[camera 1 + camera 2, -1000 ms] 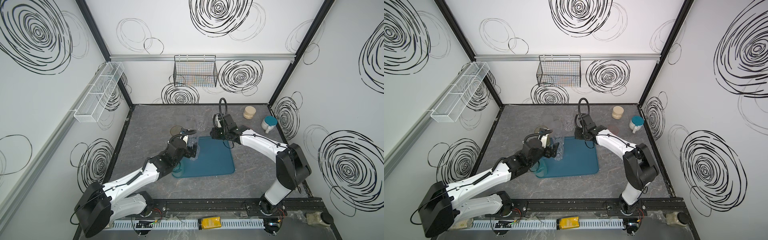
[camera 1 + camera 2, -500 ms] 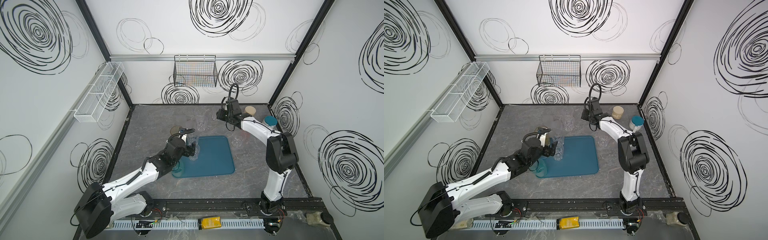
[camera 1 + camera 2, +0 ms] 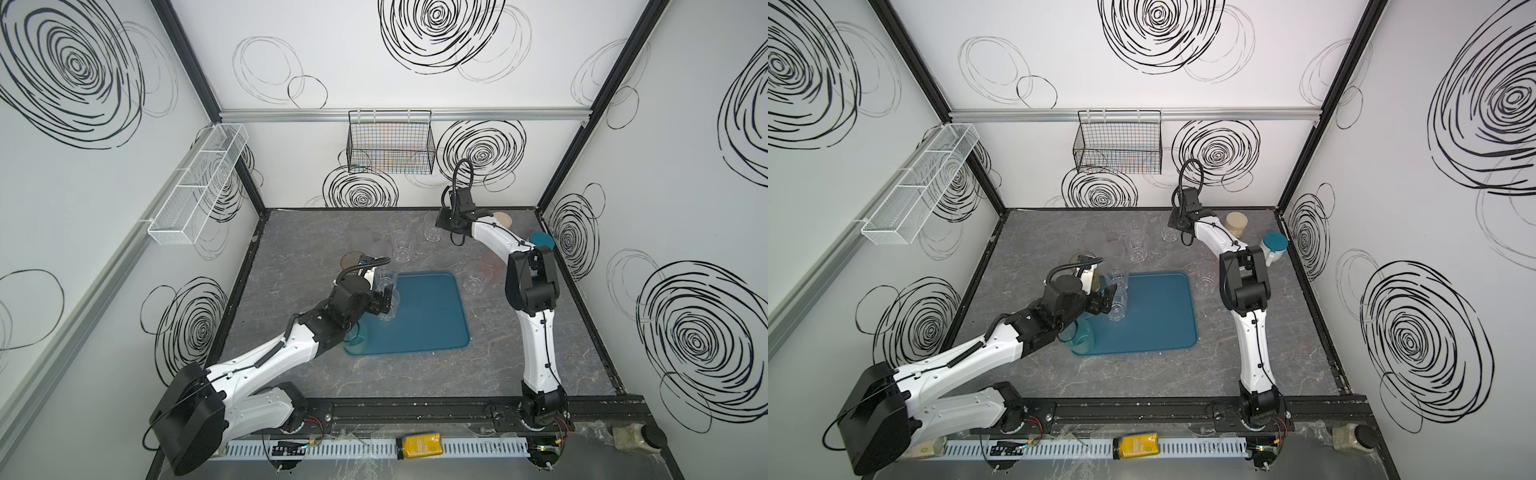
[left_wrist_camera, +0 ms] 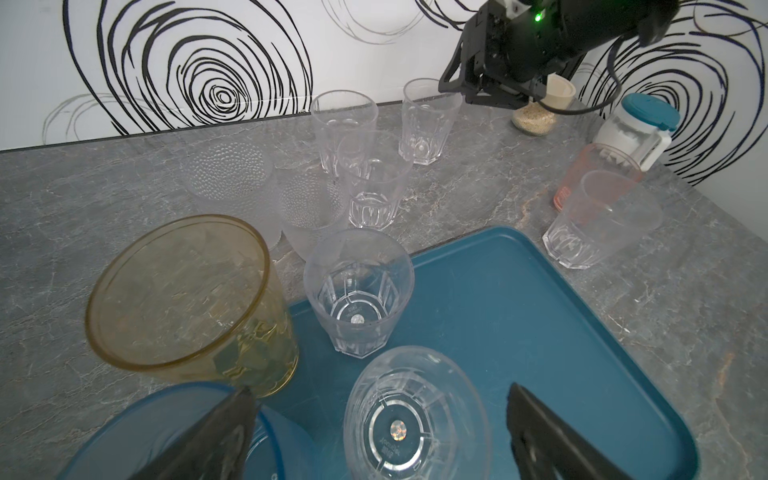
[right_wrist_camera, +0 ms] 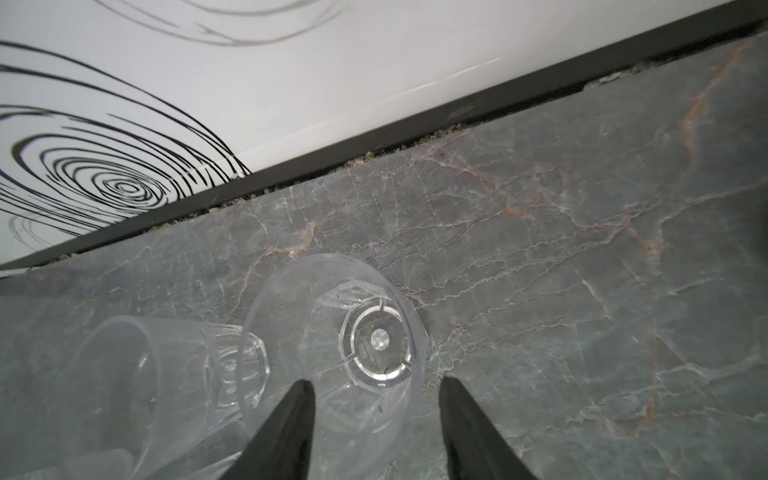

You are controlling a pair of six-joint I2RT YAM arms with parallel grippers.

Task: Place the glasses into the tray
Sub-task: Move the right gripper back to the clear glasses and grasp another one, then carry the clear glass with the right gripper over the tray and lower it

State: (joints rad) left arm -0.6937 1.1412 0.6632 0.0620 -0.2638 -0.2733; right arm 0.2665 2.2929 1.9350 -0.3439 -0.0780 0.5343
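The dark teal tray (image 3: pixel 432 328) (image 4: pixel 519 316) lies mid-table. Over its left side my left gripper (image 4: pixel 379 388) (image 3: pixel 386 299) hangs open around a clear faceted glass (image 4: pixel 415 419) without touching it. A second clear glass (image 4: pixel 357 299) and a blue one (image 4: pixel 166 436) also stand on the tray. An amber glass (image 4: pixel 183 299) stands at its far left corner. Near the back wall my right gripper (image 5: pixel 376 382) (image 3: pixel 439 227) is open, its fingers either side of the near wall of an upright clear glass (image 5: pixel 332 332).
Behind the tray stand two frosted glasses (image 4: pixel 228 174) and three clear ones (image 4: pixel 374 174). A clear glass (image 4: pixel 598 224) and a pink one (image 4: pixel 590 174) stand right of it. A teal-lidded white cup (image 3: pixel 540 241) and a beige jar (image 3: pixel 500 218) sit at the back right.
My right arm has swung from the tray's far edge to the back of the table, over the clear glass by the wall. The left gripper has hardly moved.
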